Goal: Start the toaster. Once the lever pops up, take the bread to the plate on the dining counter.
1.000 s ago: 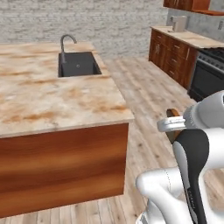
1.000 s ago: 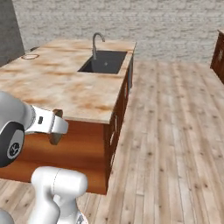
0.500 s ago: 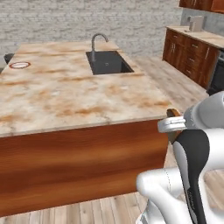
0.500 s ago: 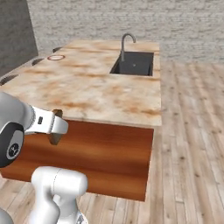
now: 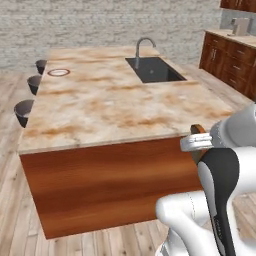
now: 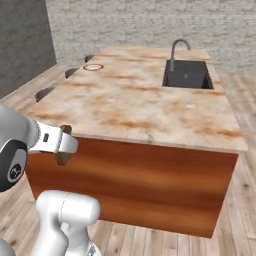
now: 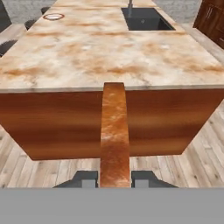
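Edgewise, brown-crusted bread (image 7: pixel 114 135) between the jaws.

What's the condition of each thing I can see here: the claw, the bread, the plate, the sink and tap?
End effector: shut on the bread, short of the counter.
Bread: held edge-on between the fingers, in the air.
Plate: bare, lying flat at the far corner of the dining counter.
Sink: nothing visible in it.
Faucet: upright, no water visible.
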Available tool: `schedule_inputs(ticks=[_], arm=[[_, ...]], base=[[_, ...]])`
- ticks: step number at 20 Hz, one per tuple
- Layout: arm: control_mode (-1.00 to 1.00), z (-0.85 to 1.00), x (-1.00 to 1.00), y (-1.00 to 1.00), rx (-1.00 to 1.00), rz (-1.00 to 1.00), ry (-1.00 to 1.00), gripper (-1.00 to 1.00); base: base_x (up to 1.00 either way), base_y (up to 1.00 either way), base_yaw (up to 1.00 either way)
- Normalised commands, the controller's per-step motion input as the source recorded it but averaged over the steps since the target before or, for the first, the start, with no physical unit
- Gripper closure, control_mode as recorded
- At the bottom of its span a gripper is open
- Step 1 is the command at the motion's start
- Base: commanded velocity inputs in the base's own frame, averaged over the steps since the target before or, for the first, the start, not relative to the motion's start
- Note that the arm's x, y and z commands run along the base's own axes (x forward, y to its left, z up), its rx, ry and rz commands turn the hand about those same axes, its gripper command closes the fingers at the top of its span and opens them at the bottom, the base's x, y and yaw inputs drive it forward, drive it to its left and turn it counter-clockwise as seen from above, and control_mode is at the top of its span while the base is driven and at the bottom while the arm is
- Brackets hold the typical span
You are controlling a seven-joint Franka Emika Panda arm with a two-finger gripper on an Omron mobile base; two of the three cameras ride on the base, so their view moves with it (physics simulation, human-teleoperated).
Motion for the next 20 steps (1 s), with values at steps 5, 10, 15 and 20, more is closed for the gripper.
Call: schedule_inputs(ticks=[5,10,15,20], arm=[[1.00,0.00,0.00,0.00,0.00,0.00,0.00,1.00],[1.00,0.00,0.00,0.00,0.00,0.00,0.00,1.00],[1.00,0.00,0.00,0.00,0.00,0.00,0.00,1.00],[1.00,0.00,0.00,0.00,0.00,0.00,0.00,1.00]], base=[[0.29,1.00,0.00],[0.42,1.00,0.00],[0.51,1.00,0.00],[0.41,1.00,0.00]])
